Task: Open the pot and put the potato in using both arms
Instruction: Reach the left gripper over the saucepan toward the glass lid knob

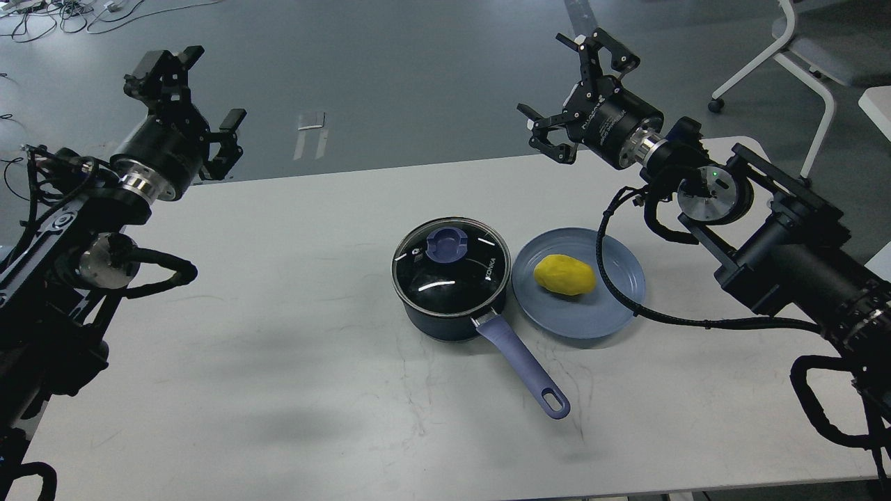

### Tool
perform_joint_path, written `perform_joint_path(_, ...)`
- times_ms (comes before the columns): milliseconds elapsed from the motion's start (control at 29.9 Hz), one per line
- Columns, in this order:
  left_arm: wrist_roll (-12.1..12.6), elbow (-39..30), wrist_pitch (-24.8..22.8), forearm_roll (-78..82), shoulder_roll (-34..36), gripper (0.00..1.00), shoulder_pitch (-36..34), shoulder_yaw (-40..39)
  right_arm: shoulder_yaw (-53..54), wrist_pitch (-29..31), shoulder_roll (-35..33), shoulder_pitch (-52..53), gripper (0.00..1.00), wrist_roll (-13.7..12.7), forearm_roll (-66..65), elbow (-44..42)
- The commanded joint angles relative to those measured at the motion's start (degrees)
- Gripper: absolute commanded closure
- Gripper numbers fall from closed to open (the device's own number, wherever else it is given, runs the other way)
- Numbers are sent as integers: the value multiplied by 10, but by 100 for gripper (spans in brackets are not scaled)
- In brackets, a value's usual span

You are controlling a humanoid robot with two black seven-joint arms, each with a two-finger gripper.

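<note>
A dark blue pot (pixel 445 306) stands mid-table with its glass lid (pixel 450 266) on; the lid has a blue knob (pixel 447 245). The pot's blue handle (pixel 522 365) points toward the front right. A yellow potato (pixel 564 274) lies on a blue plate (pixel 598 313) right of the pot. My left gripper (pixel 191 94) is open and empty, raised over the table's far left edge, well away from the pot. My right gripper (pixel 574 90) is open and empty, raised beyond the table's far edge, behind the plate.
The white table (pixel 313 390) ends at the far edge behind the pot. A white chair (pixel 800 56) stands on the floor at back right. Cables lie on the floor at back left (pixel 62 14).
</note>
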Motion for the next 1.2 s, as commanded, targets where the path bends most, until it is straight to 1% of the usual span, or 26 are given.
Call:
perform_joint_path(0, -54, -98, 49, 185, 22, 2, 9, 5, 2, 1, -11, -4, 0, 0, 0, 0)
perform_joint_path(33, -54, -112, 66, 216, 22, 2, 10, 8, 2, 1, -15, -6, 0, 0, 1, 0)
perform_joint_path(67, -54, -131, 94, 267, 26, 2, 14, 23, 2, 2, -19, -10, 0, 0, 0, 0)
perform_joint_path(100, -59, -134, 101, 288, 27, 2, 13, 34, 2, 2, -20, -13, 0, 0, 1, 0)
perform_joint_path(200, -76, -144, 89, 315, 37, 2, 7, 86, 2, 4, -32, -16, 0, 0, 1, 0)
perform_joint_path(267, -79, -149, 88, 338, 40, 2, -6, 142, 2, 4, -47, -17, 0, 0, 1, 0)
perform_joint_path(301, -81, -149, 88, 356, 40, 2, -10, 157, 2, 4, -52, -17, 0, 0, 1, 0)
perform_joint_path(368, -83, -149, 90, 434, 37, 2, -15, 192, 0, 5, -67, -18, 0, 0, 0, 1)
perform_joint_path(401, -84, -149, 92, 467, 35, 2, -15, 199, -1, 5, -72, -18, 0, 0, 0, 1)
perform_joint_path(434, -84, -149, 102, 528, 29, 2, -15, 206, -1, 5, -80, -18, 0, 0, 0, 1)
perform_joint_path(468, -84, -149, 110, 556, 23, 2, -14, 207, -1, 5, -84, -18, 0, 0, 0, 1)
perform_joint_path(535, -84, -149, 139, 638, 3, 2, -13, 207, -1, 5, -98, -22, 0, 0, 1, 1)
perform_joint_path(601, -84, -149, 147, 669, -6, 2, -12, 207, -1, 4, -102, -25, 0, 1, 1, 1)
perform_joint_path(735, -86, -148, 169, 787, -37, 2, -15, 207, -1, 4, -108, -31, 0, 1, 1, 1)
perform_joint_path(835, -103, -138, 179, 814, -42, 2, -20, 207, -1, 4, -108, -36, 0, 2, 1, 1)
perform_joint_path(936, -105, -114, 184, 853, -79, 2, -35, 223, -1, 3, -109, -38, 0, 5, 1, 1)
perform_joint_path(1103, -106, -88, 213, 904, -98, 2, -38, 263, -1, 3, -111, -39, 0, 4, 1, 1)
perform_joint_path(1169, -106, -76, 216, 904, -111, 2, -37, 272, -1, 3, -111, -39, 0, 4, 1, 1)
